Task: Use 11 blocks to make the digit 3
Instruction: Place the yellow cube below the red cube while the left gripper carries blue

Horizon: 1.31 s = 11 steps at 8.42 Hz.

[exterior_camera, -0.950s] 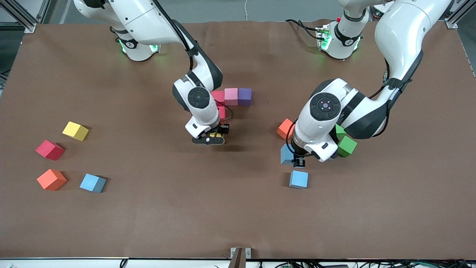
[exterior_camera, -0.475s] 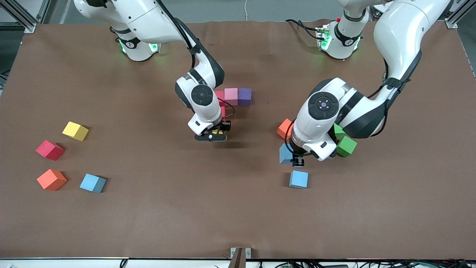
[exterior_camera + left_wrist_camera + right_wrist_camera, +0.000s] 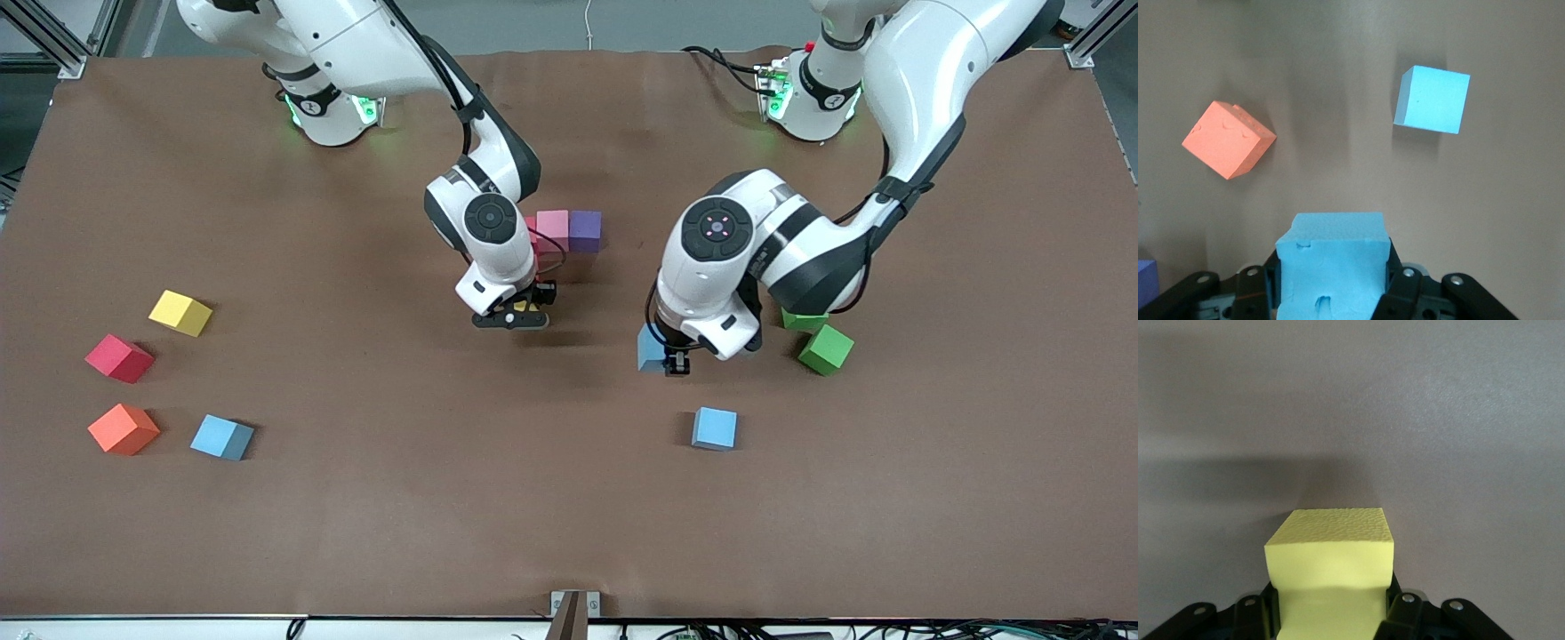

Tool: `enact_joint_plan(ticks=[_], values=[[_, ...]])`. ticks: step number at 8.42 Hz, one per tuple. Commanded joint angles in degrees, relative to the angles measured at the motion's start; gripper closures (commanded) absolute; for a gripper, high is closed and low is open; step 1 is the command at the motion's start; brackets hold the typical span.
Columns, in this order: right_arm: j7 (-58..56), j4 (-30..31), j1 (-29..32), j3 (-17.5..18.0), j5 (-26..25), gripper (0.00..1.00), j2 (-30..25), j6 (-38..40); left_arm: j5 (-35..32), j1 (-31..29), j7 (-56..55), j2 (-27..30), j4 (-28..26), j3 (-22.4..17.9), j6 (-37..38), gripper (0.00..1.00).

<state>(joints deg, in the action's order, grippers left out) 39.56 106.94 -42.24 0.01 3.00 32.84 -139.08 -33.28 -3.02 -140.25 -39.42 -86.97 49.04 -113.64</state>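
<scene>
My right gripper (image 3: 514,315) is shut on a yellow block (image 3: 1330,550), low over the table next to a started row of blocks. That row shows a pink block (image 3: 552,229), a purple block (image 3: 584,230) and a red one (image 3: 531,233) mostly hidden by the arm. My left gripper (image 3: 673,362) is shut on a light blue block (image 3: 1331,257), also seen as a light blue block (image 3: 651,348) over bare table. In the left wrist view an orange block (image 3: 1228,139) and another light blue block (image 3: 1431,99) lie on the table under it.
Two green blocks (image 3: 825,348) (image 3: 803,320) lie by the left arm, and a light blue block (image 3: 715,428) nearer the camera. Toward the right arm's end lie yellow (image 3: 180,312), red (image 3: 118,357), orange (image 3: 123,428) and light blue (image 3: 221,436) blocks.
The left gripper has carried its light blue block toward the table's middle, and its arm now hides the orange block. The right gripper has carried the yellow block closer to the row.
</scene>
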Motion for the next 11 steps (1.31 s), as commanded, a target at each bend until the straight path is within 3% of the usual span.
enact_joint_plan(ticks=[1, 5, 6, 7, 8, 9, 11], values=[[0.9, 3.3, -1.3, -0.1, 0.3, 0.97, -1.7, -0.5, 0.3, 2.6, -3.7, -1.1, 0.3, -0.4, 0.8, 0.71], [0.8, 4.6, -1.6, -0.1, 0.3, 0.96, -2.6, -0.5, 0.1, 6.0, -8.4, -3.0, 0.5, -1.0, 0.5, 0.71], [0.9, 4.5, -1.5, -0.1, 0.3, 0.87, -2.6, -0.6, 0.5, 9.1, -9.2, -3.1, 0.7, -3.8, 0.5, 0.71], [0.8, 4.5, -1.5, -0.1, 0.3, 0.33, -2.6, -0.7, 0.8, 12.0, -10.0, -3.2, 0.7, -6.5, 0.4, 0.71], [0.8, 4.5, -1.4, -0.2, 0.3, 0.21, -2.6, -0.7, 0.8, 14.2, -11.0, -3.3, 0.7, -8.1, 0.3, 0.71], [0.9, 4.4, -1.5, -0.2, 0.3, 0.0, -2.5, -0.8, 0.7, 15.3, -11.8, -3.8, 0.7, -8.6, 0.2, 0.71], [1.4, 4.0, -1.2, -0.2, 0.3, 0.0, -3.0, -0.3, 0.3, 16.9, -13.0, -5.0, 0.7, -8.7, -0.4, 0.72]])
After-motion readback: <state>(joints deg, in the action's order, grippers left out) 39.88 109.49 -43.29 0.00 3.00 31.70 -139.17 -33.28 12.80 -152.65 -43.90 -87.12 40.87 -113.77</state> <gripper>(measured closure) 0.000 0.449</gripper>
